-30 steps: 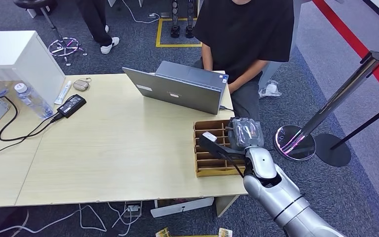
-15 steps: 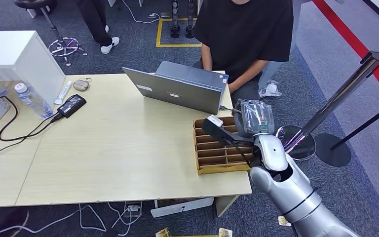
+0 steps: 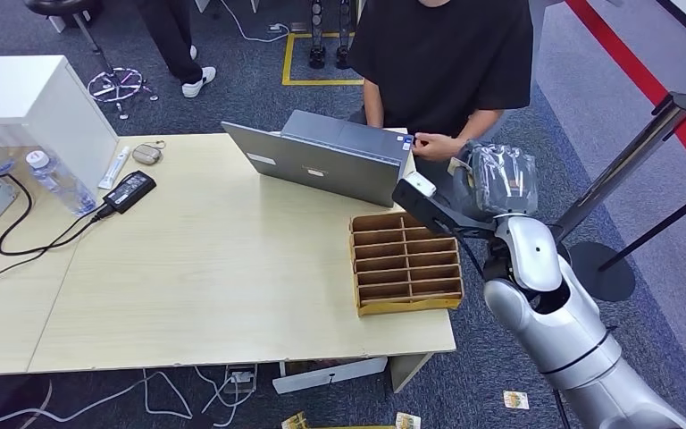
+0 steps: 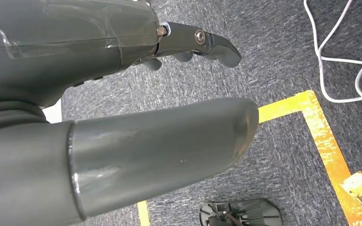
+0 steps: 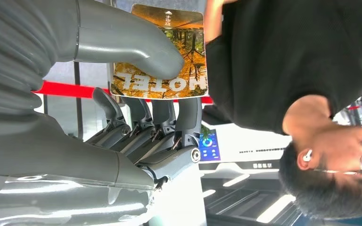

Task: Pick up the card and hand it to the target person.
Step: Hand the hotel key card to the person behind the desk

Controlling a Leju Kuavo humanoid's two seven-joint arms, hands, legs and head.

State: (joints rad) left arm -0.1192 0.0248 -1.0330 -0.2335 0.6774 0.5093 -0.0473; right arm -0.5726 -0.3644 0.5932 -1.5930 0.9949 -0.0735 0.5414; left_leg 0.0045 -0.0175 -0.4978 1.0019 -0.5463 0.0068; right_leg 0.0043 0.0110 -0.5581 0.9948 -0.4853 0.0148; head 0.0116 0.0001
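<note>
Pale wood forms the table (image 3: 188,268), the landmark for what follows. At its far left edge stand a white cabinet (image 3: 31,103) and a clear water bottle (image 3: 58,183); just beside the bottle lies a black power adapter (image 3: 129,190) whose cable trails across the table's left part. Toward the table's far middle a grey laptop (image 3: 326,161) stands open, its lid back facing the robot. On the table's right part, near the front corner, rests a brown cardboard tray (image 3: 405,264) divided into slots. Behind the table's far edge sits a person in a black shirt (image 3: 447,54), one hand (image 3: 436,145) raised just beside the laptop's right corner. Off the table's right edge the silver right arm lifts the right hand (image 3: 487,183) above the floor, close to the person's hand. In the right wrist view this right hand (image 5: 136,94) grasps the card (image 5: 162,52), an orange autumn print lettered HOTEL, pinched between thumb and fingers (image 5: 169,117), with the person just beyond it. The left hand (image 4: 122,94) hangs over grey carpet with yellow floor tape (image 4: 320,136), holding nothing, fingers loosely extended.
</note>
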